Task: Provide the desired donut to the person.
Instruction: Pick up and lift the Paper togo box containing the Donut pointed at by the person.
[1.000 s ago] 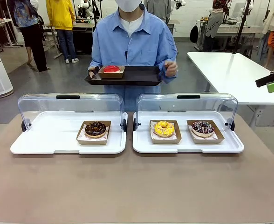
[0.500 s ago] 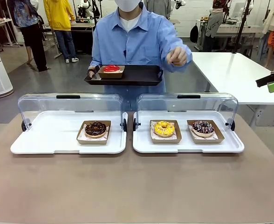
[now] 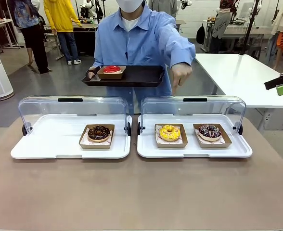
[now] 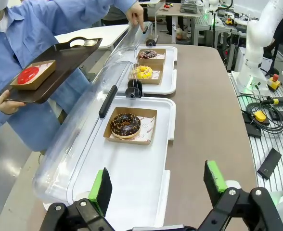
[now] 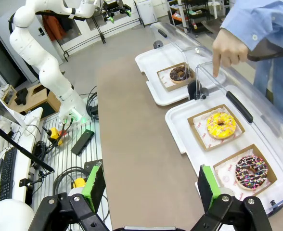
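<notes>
Donut (image 3: 169, 132) yellow-glazed, sprinkled, in cardboard tray (image 3: 171, 145)

The top edge of the front view cuts off the person (image 3: 141, 43) at the head; the black tray (image 3: 141, 76) partly covers the hand (image 3: 90, 73) carrying it.

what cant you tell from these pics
Front view: which donut the person's pointing hand picks; the finger ends above the clear lid.
Right wrist view: black tray, cut off by the right edge.
Front view: red donut, lower part behind its carton wall.
</notes>
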Controlling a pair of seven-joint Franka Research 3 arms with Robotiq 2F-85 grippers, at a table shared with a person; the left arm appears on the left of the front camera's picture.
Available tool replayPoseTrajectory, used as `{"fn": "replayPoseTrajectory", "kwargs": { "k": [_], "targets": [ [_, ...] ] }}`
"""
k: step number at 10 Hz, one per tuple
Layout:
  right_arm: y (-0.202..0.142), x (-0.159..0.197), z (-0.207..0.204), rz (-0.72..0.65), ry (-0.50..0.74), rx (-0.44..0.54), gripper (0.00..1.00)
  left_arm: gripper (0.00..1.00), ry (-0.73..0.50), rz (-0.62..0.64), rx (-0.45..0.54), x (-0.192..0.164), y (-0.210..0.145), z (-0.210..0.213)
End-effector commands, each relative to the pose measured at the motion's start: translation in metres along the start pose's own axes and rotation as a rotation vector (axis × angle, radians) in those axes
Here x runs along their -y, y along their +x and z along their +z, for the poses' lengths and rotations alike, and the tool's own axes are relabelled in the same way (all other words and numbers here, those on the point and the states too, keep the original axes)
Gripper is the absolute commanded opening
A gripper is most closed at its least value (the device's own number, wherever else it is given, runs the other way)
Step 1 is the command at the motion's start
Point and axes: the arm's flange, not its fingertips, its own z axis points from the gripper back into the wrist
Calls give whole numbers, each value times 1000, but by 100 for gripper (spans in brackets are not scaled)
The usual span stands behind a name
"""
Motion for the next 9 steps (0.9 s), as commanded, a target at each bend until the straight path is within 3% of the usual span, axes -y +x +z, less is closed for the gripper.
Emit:
{"fn": "replayPoseTrajectory", "kwargs": {
  "k": [1,9],
  "targets": [
    [1,0,-1,8,8,12,100,100,15,5,-4,0,0,-1],
    [0,0,0,0,0,0,100,100,15,5,-4,0,0,-1]
  ]
}}
